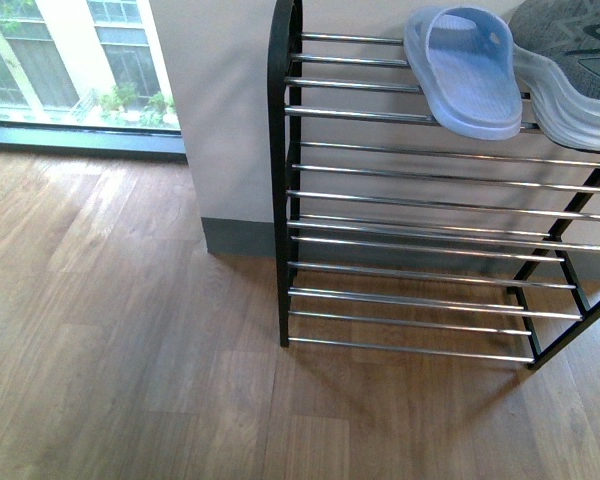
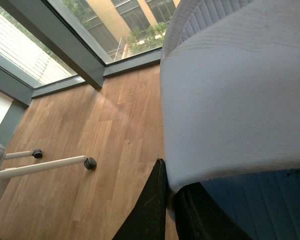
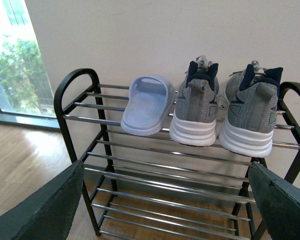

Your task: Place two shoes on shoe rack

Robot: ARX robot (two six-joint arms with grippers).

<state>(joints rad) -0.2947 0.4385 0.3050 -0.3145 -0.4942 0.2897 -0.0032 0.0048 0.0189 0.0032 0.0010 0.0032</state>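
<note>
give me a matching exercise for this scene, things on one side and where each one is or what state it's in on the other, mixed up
Things:
1. slide on the rack
2. two grey sneakers
3. second slide
4. right gripper

Places or states:
a. clamped in the left gripper, over the wooden floor
b. open, empty, facing the shoe rack
c. top shelf, nearest the window-side end
d. top shelf, heels outward, beside the slide

Pairs: 1-c, 2-d, 3-a, 4-b
</note>
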